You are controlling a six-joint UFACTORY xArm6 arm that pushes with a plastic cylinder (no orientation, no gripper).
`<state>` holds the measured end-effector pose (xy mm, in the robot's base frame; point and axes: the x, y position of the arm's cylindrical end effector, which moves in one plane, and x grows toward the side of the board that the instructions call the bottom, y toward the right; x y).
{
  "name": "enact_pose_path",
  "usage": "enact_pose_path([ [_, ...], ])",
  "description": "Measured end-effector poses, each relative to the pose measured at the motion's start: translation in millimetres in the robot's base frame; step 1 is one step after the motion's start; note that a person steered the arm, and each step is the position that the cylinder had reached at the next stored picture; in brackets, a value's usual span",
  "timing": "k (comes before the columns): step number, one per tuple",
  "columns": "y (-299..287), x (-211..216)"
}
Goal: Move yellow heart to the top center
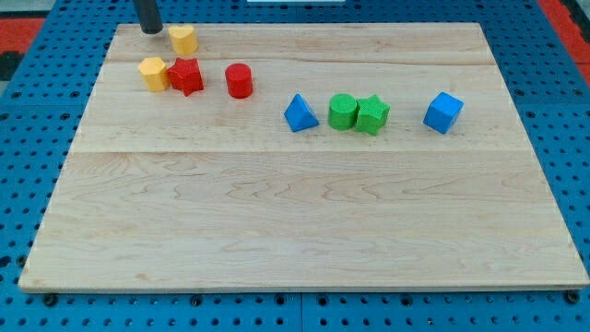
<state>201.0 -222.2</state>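
The yellow heart lies near the top left corner of the wooden board. My tip is just to the left of the heart, a small gap away, at the board's top left. The rod comes down from the view's top edge.
A yellow hexagon block touches a red star below the heart. A red cylinder stands to their right. A blue triangle, a green cylinder, a green star and a blue cube sit across the middle.
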Motion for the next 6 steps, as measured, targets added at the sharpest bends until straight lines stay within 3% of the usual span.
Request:
enact_pose_path([
  [1, 2, 0],
  [2, 42, -5],
  [5, -12, 17],
  [6, 43, 37],
])
